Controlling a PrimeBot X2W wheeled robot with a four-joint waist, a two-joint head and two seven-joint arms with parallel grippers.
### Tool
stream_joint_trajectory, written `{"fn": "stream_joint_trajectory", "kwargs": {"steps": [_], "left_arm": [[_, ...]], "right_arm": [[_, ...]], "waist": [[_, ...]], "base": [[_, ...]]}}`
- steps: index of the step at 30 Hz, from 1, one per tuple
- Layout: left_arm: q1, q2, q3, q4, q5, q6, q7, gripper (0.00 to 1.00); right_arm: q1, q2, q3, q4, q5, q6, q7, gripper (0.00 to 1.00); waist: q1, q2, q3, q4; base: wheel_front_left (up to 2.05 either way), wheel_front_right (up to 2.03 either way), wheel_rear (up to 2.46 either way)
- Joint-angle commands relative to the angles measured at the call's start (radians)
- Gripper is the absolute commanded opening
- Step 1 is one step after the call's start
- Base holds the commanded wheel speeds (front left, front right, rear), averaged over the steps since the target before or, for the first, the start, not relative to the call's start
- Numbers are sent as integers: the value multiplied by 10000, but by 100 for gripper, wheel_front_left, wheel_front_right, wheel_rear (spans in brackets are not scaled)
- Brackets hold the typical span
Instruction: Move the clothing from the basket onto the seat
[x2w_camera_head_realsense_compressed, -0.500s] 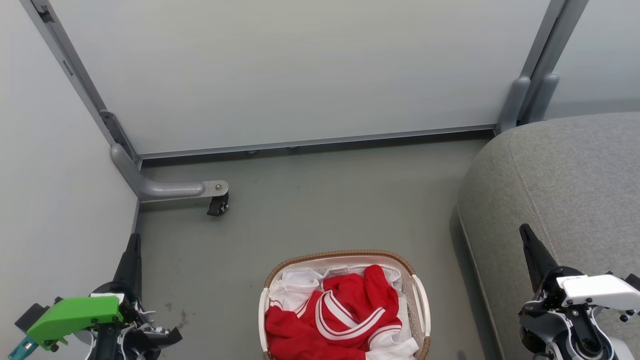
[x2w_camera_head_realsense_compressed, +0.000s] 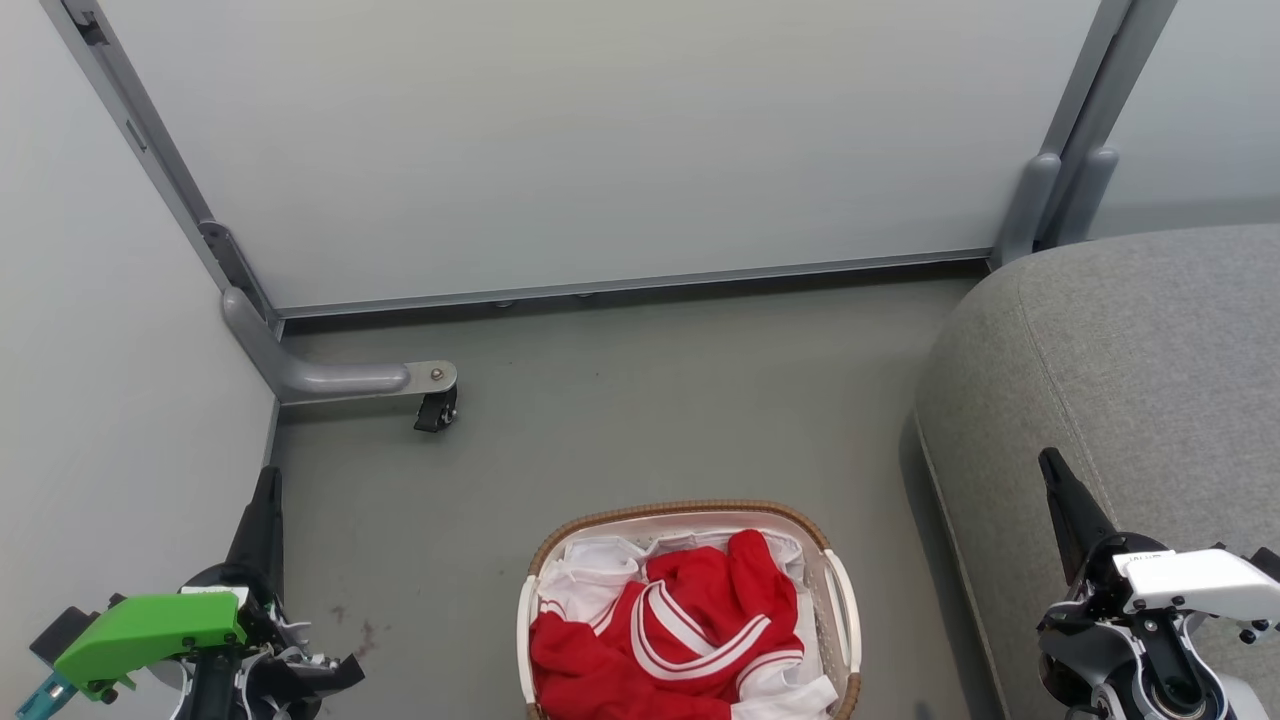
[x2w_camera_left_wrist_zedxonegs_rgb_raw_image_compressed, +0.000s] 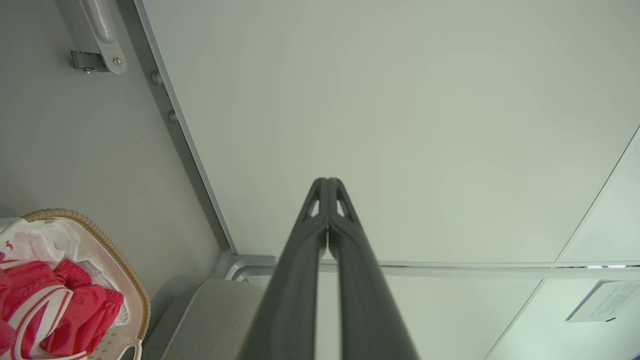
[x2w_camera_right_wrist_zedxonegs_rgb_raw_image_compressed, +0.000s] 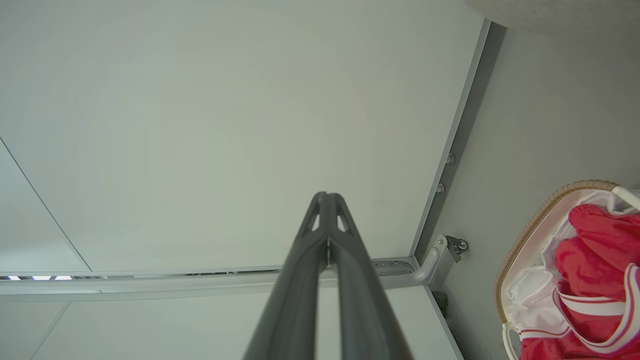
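Note:
The red clothing (x2w_camera_head_realsense_compressed: 670, 640) with white stripes lies bunched in the basket (x2w_camera_head_realsense_compressed: 690, 512), which stands on the floor at the bottom centre of the head view. The clothing (x2w_camera_left_wrist_zedxonegs_rgb_raw_image_compressed: 45, 305) and basket (x2w_camera_left_wrist_zedxonegs_rgb_raw_image_compressed: 125, 280) also show at the lower left of the left wrist view, and the clothing (x2w_camera_right_wrist_zedxonegs_rgb_raw_image_compressed: 595, 270) and basket (x2w_camera_right_wrist_zedxonegs_rgb_raw_image_compressed: 530, 225) at the lower right of the right wrist view. The grey seat (x2w_camera_head_realsense_compressed: 1130, 380) fills the right side, right of the basket. My left gripper (x2w_camera_head_realsense_compressed: 266, 480) is shut and empty, well left of the basket. My right gripper (x2w_camera_head_realsense_compressed: 1048, 462) is shut and empty over the seat's front edge.
A pale partition panel (x2w_camera_head_realsense_compressed: 600, 140) closes the far side, with a grey metal foot and castor (x2w_camera_head_realsense_compressed: 436, 408) jutting onto the floor at the left. Another panel (x2w_camera_head_realsense_compressed: 90, 420) walls off the left. Open grey floor (x2w_camera_head_realsense_compressed: 650, 400) lies between the basket and the far panel.

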Motion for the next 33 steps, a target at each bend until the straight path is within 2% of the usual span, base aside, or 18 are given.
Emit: {"fn": "stream_joint_trajectory", "kwargs": {"steps": [1, 33], "left_arm": [[-116, 43, 16, -13, -29, -49, 38, 0], [-117, 43, 15, -13, -29, -49, 37, 0]], "right_arm": [[-83, -62, -15, -34, 33, 0, 21, 0], [-83, -63, -15, -34, 33, 0, 21, 0]], "waist": [[0, -1, 0, 0], [0, -1, 0, 0]], "base": [[0, 0, 0], [0, 0, 0]]}}
